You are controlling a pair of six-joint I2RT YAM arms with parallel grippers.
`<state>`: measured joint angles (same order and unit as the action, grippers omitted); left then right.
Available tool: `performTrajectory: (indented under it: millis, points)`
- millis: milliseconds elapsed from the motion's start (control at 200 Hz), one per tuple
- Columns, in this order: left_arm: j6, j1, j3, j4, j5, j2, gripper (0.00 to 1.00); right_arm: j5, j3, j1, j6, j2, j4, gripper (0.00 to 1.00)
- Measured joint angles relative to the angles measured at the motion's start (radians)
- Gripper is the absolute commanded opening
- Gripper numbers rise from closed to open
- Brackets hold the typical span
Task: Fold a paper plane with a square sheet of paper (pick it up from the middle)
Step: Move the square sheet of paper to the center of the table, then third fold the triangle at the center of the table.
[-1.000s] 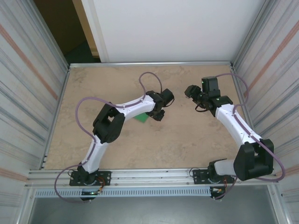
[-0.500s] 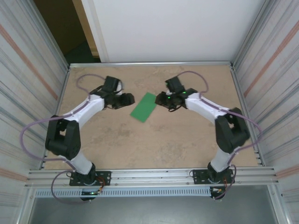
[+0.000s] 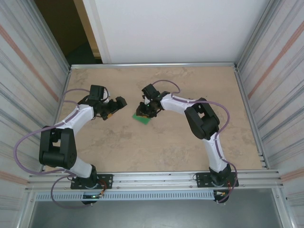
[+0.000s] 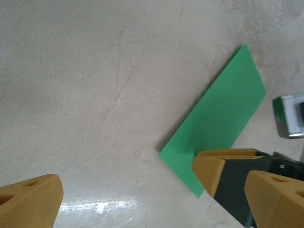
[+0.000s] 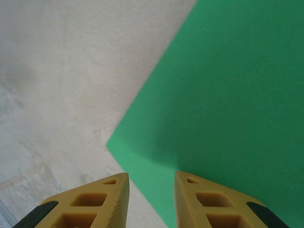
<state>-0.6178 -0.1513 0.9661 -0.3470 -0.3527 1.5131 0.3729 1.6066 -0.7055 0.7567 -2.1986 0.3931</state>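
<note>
From above, I see the green sheet (image 3: 141,118) lying flat mid-counter (image 3: 156,147), with the right tool (image 3: 143,110) directly over it and the left tool (image 3: 115,104) near it on the left. My left wrist camera shows the left tool (image 4: 142,190) spread wide above the counter, the green sheet (image 4: 216,123) a narrow rectangle just ahead. On the right wrist, the right tool (image 5: 151,178) is narrowed to a small gap, straddling the green sheet's (image 5: 228,95) edge near a corner.
</note>
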Motion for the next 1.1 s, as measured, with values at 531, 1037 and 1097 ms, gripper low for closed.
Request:
performTrajectory:
  millis: [531, 1037, 1097]
  points:
    - [-0.023, 0.000, 0.000, 0.074, -0.134, 0.032, 0.98, 0.020, -0.253, 0.029, -0.278, 0.170, 0.105, 0.27]
    - [-0.068, -0.135, -0.011, 0.170, -0.295, 0.114, 0.89, -0.023, -0.448, 0.139, 0.077, 0.409, -0.124, 0.23]
    - [-0.066, -0.153, -0.011, 0.169, -0.309, 0.127, 0.87, -0.015, -0.453, 0.151, 0.095, 0.381, -0.122, 0.21]
